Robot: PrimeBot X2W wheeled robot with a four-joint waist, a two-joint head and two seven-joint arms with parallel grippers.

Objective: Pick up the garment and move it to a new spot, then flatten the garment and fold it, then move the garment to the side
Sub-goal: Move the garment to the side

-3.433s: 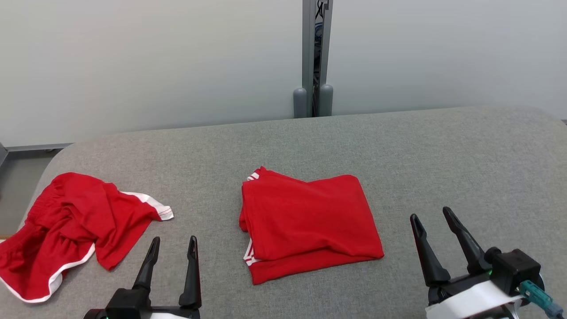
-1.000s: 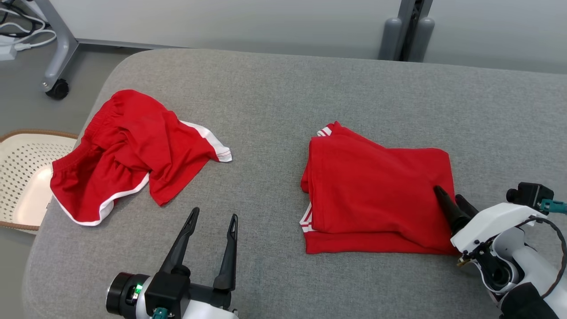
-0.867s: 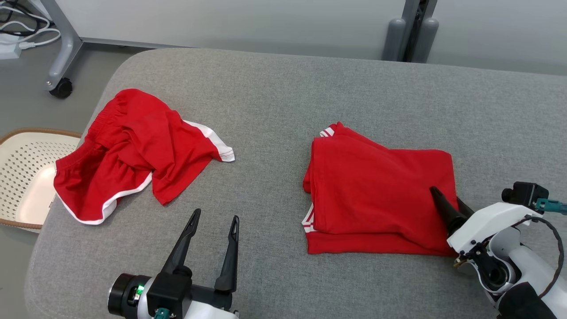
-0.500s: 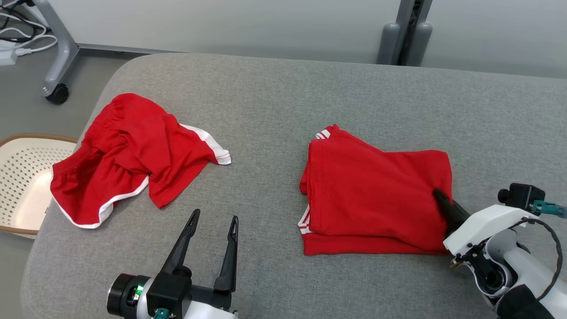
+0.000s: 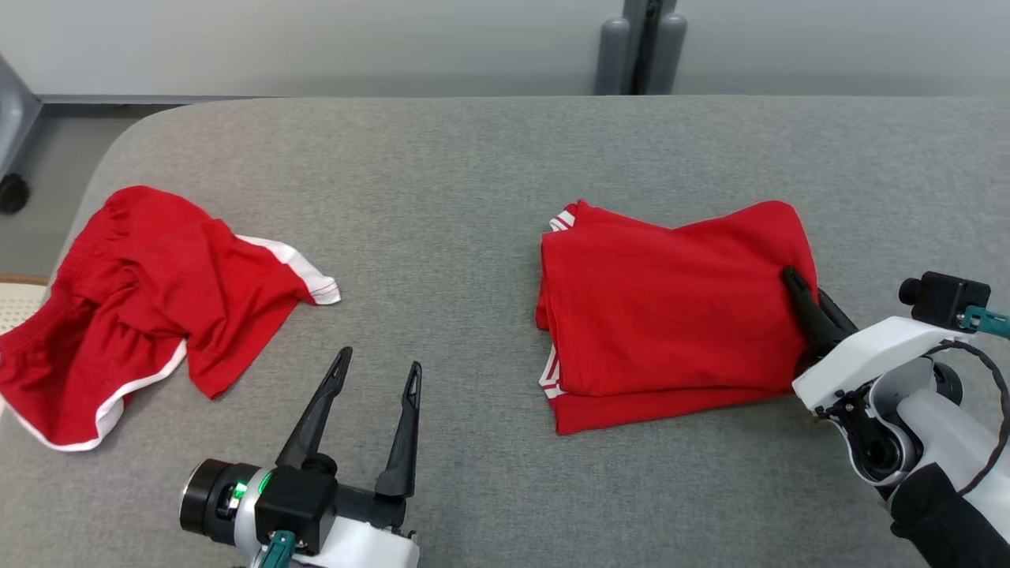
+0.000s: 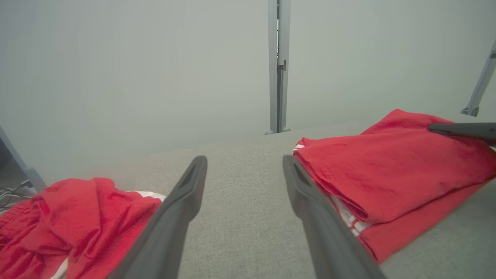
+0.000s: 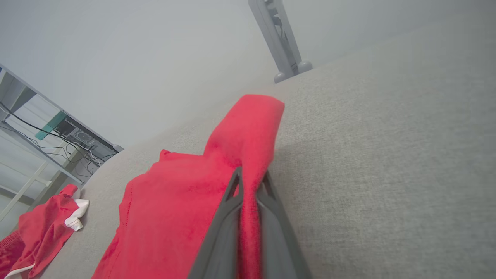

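A folded red garment (image 5: 671,308) with white stripes at its left edge lies on the grey padded table (image 5: 442,197), right of centre. My right gripper (image 5: 797,280) is shut on its right edge. In the right wrist view the red cloth (image 7: 174,217) is pinched between the two fingers of the right gripper (image 7: 251,174) and rises in a fold above them. My left gripper (image 5: 380,359) stands open and holds nothing near the front edge, left of the garment. The left wrist view has the left gripper (image 6: 244,159) with the garment (image 6: 387,166) to its right.
A crumpled pair of red shorts (image 5: 142,292) with white trim lies at the table's left end, also visible as shorts (image 6: 77,209) and shorts (image 7: 42,228). A grey post (image 5: 639,47) stands behind the table. A pale basket (image 5: 12,304) sits off the left edge.
The head camera has shifted. My right gripper has shut on the folded garment's right edge, which now stands lifted and bunched. The left gripper stays open in the same pose.
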